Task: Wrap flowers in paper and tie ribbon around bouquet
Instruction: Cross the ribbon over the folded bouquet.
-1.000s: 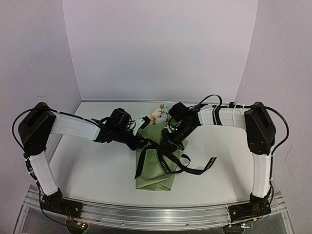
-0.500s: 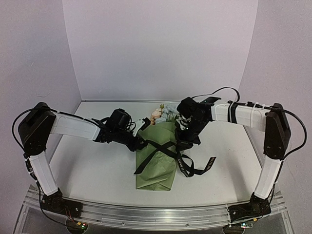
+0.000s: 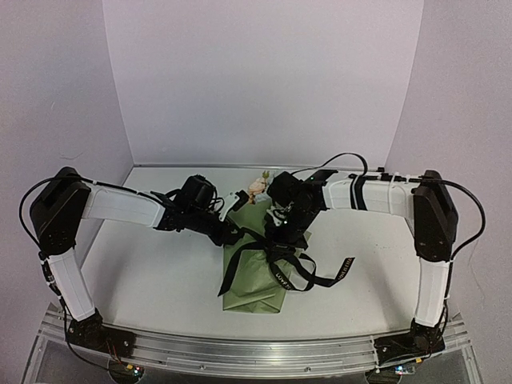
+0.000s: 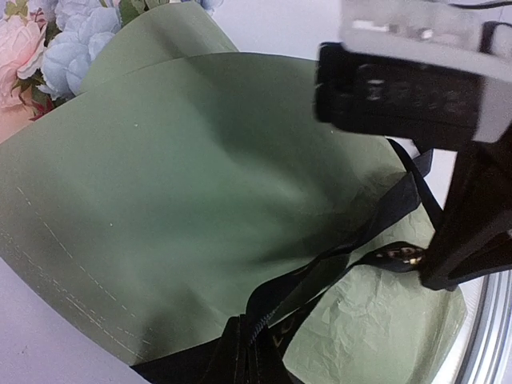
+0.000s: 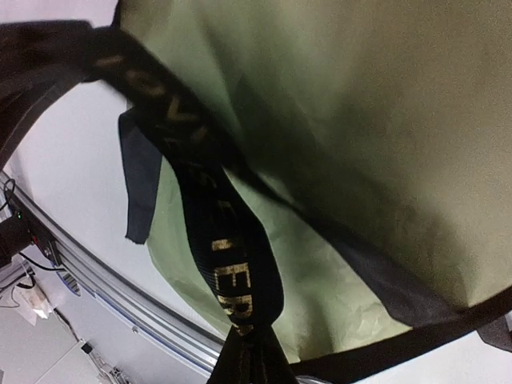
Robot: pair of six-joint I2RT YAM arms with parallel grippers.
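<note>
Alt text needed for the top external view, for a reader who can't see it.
The left end effector and right end effector each pinch a black ribbon crossing an olive-green bouquet that lies on a white table. Pink flowers poke out of its far end.

Flowers [image 4: 72,36] get cropped at the corner of the left wrist view, stems buried in the paper [image 4: 184,184], ribbon [image 5: 228,248] lettering too blurry to read.
</note>
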